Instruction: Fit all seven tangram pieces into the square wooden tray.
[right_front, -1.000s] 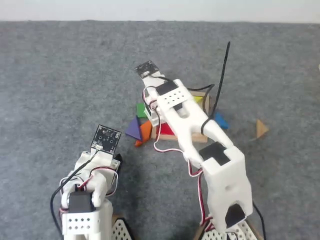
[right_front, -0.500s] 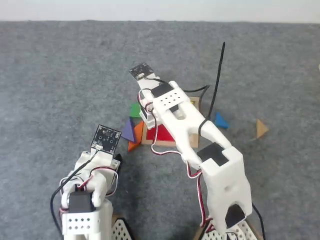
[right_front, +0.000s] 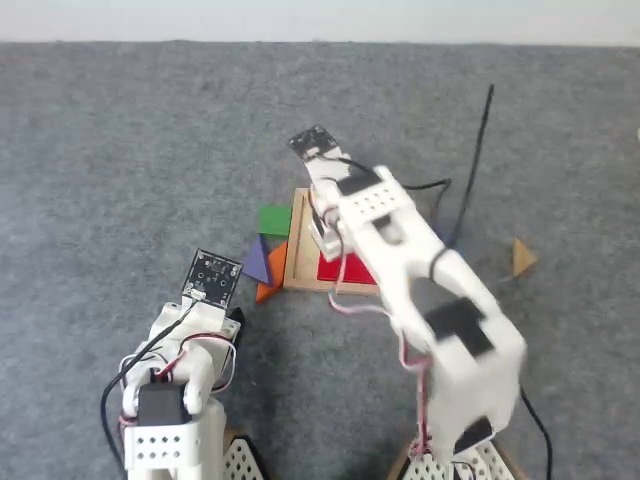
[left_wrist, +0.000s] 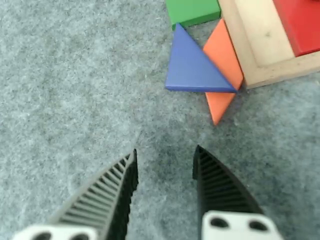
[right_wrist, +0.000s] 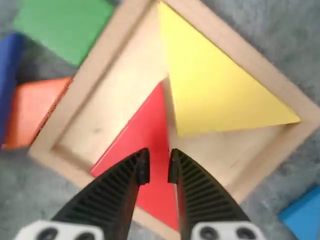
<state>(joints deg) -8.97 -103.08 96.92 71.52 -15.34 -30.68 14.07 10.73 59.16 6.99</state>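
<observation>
The square wooden tray holds a yellow triangle and a red triangle. My right gripper hangs just above the red triangle, its fingers nearly together with nothing between them. In the high view the right arm covers most of the tray. Outside the tray's left wall lie a green square, a blue triangle and an orange piece. My left gripper stands open over bare carpet, short of the blue triangle and the orange piece.
A tan wooden triangle lies on the grey carpet far to the tray's right. A light blue piece sits just outside the tray's corner. A black cable arches from the right arm.
The right arm swung left, nudging the tray and the green, blue and orange pieces slightly left, then swung back right over the tray. The left arm has stayed still.
</observation>
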